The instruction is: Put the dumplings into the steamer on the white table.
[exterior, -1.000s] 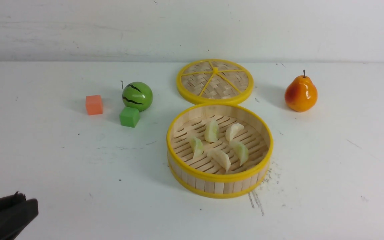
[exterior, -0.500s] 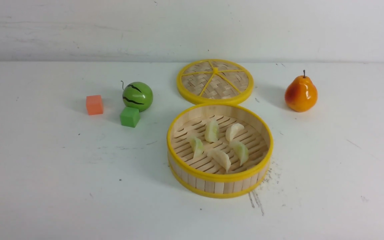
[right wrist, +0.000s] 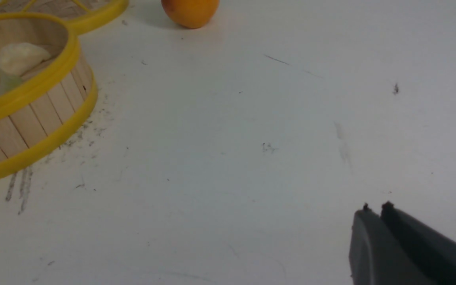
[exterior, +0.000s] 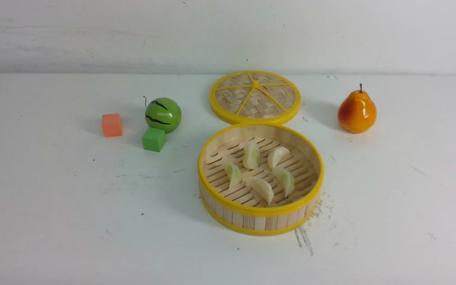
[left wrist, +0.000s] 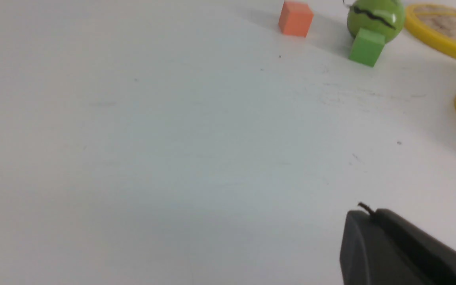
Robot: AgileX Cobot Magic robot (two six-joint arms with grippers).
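Dumplings (exterior: 259,169) lie in the unlabelled steamer (exterior: 260,211); left gripper (left wrist: 364,213) and right gripper (right wrist: 374,211) jaws pressed together, empty.

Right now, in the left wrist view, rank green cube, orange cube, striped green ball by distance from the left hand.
From the shut left hand:
1. Green cube, just in front of the ball.
2. Striped green ball, directly behind that cube.
3. Orange cube, off to the side, standing alone.

- Round bamboo steamer basket (exterior: 260,209): pale wood, yellow rims.
- Crescent dumplings (exterior: 251,155): cream-green.
- Round toy melon (exterior: 163,114): green, black stripes.
- Glossy pear (exterior: 357,111): orange-red.
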